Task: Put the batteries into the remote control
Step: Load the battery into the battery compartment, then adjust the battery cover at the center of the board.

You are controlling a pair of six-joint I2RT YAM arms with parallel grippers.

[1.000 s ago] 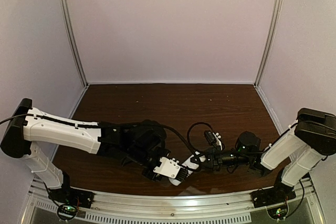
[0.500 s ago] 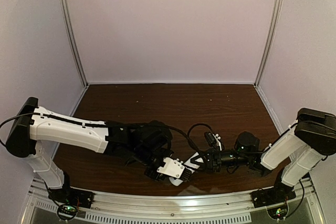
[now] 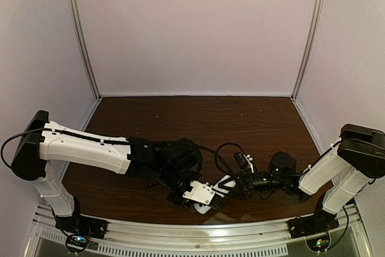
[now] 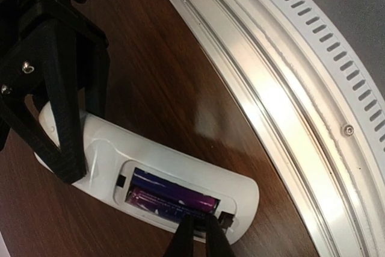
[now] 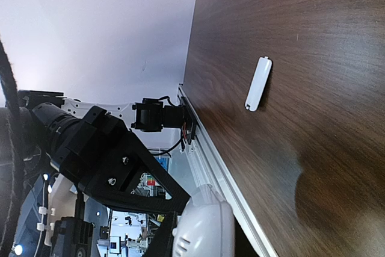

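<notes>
The white remote control [image 4: 180, 170] is held back-up above the table near the front edge, its battery bay open. Two blue-purple batteries [image 4: 168, 197] lie side by side in the bay. My left gripper [image 4: 197, 226] is shut, and its thin black tips touch the left end of a battery. My right gripper [image 4: 81, 148] is shut on the remote's right end, with black fingers [image 4: 63, 112] on both sides of it. In the top view, my left gripper [image 3: 204, 200] and my right gripper [image 3: 227, 185] meet over the remote [image 3: 212, 195]. The right wrist view shows the remote's rounded end [image 5: 207, 227] between my fingers.
A small white cover piece [image 5: 258, 83] lies flat on the brown table [image 3: 198, 124], apart from the remote. The metal front rail [image 4: 283, 100] runs close beside the remote. Pale walls close in the back and both sides.
My left arm has moved a little to the right and lower over the remote. The right arm has barely moved and still grips the remote.
</notes>
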